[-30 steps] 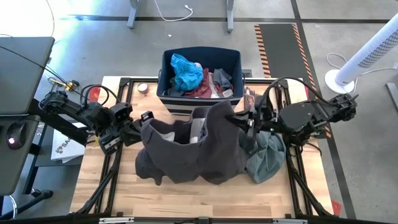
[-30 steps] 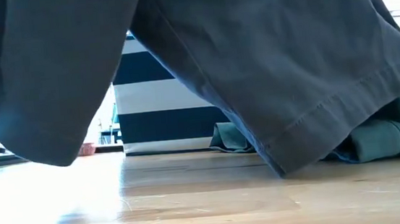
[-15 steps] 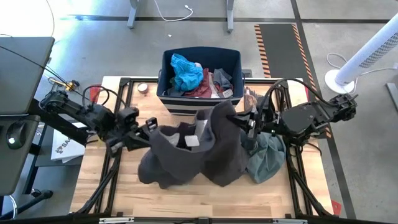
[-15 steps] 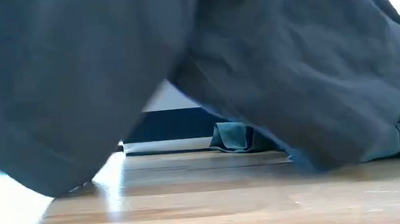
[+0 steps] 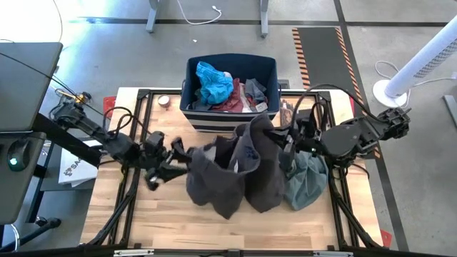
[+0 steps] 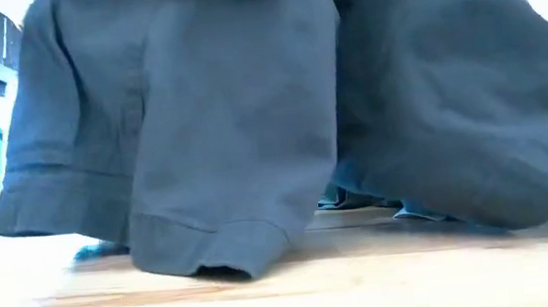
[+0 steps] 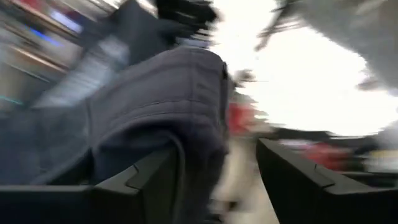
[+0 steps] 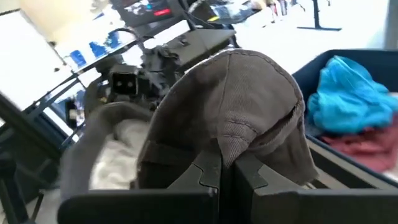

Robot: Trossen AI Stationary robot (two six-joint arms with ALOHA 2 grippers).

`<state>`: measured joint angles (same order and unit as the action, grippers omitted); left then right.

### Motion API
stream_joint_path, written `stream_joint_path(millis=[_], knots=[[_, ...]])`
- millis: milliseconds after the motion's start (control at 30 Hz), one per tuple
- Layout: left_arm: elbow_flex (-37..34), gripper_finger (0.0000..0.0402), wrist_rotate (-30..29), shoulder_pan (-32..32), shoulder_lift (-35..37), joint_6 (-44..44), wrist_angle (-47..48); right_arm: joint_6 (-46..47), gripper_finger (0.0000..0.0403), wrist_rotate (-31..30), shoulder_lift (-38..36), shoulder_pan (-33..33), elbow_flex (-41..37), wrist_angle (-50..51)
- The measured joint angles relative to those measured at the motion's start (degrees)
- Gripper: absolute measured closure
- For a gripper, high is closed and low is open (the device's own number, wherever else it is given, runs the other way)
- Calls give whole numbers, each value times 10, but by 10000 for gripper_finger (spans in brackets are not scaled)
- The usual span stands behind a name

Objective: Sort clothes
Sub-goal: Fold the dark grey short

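while draped over counter (image 5: 143, 221), trousers (image 5: 235, 171) limp, heavy; best gripped at waistband. right claw (image 8: 227, 175) clenched on trousers; left claw (image 5: 177, 151) spread, released.

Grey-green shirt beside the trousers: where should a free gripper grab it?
Judging by its pose, the grey-green shirt is best pinched at its exposed outer bulge near the table's right edge, coming from above. Its inner side lies under the dark trousers, which the right gripper is holding up.
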<state>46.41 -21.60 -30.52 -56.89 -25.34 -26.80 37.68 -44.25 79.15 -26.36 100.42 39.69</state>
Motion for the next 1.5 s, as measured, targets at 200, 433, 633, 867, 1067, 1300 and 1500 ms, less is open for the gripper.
stream_joint_path(millis=[200, 433, 633, 867, 1067, 1300, 1500], knots=[[0, 193, -302, -38, -2, 198, 87, 46, 402, -29, 0, 0, 0, 20], [0, 194, -385, -56, -2, 211, 102, 54, 403, -24, 0, 0, 0, 21], [0, 194, -418, -26, -35, 249, 101, 59, 403, -23, 0, 0, 0, 15], [7, 237, -417, 10, -58, 202, 108, 49, 403, -23, 0, 1, 0, -6], [49, 385, -366, -4, -37, 215, 122, 48, 403, -21, 0, -4, 0, -5], [113, 398, -273, -52, -7, 239, 126, 24, 403, -20, -8, -19, 0, 0], [169, 400, -247, -98, -6, 218, 156, 9, 396, -26, -25, -23, 0, 0]])
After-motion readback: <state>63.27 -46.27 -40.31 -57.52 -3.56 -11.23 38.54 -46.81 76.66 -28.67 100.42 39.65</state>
